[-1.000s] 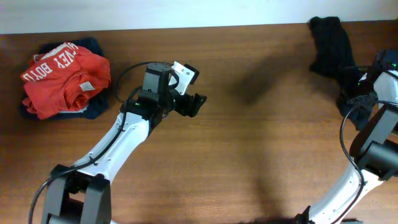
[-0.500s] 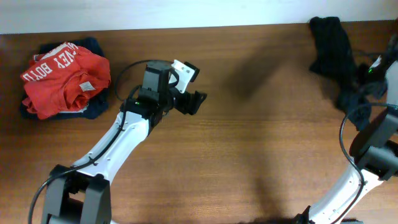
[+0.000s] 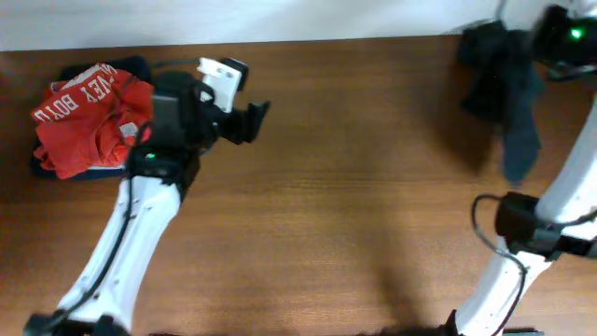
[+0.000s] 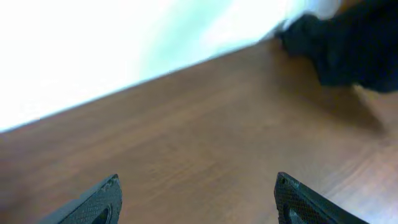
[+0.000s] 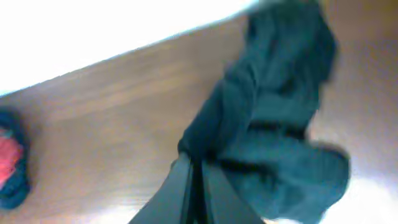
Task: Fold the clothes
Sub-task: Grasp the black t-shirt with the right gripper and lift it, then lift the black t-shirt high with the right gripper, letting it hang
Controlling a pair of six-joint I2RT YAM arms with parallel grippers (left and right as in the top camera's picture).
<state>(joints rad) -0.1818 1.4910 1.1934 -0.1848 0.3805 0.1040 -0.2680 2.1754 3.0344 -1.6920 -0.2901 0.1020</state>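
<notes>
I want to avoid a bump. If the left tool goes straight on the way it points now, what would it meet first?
Probably only the bare table. Ahead of the open left tool lies plain wood; the clothes lie off to the right of that line. Depth is unclear.

Overhead: high, facing straight down on the table (image 3: 354,187).
Left wrist: low over the wood, facing across toward the black garment (image 4: 348,50) and pale wall (image 4: 93,50).
Right wrist: close on the black garment, looking down past its own fingers (image 5: 178,193).
Shared: black garment in all three; red shirt (image 3: 84,117) in overhead and right wrist.
</notes>
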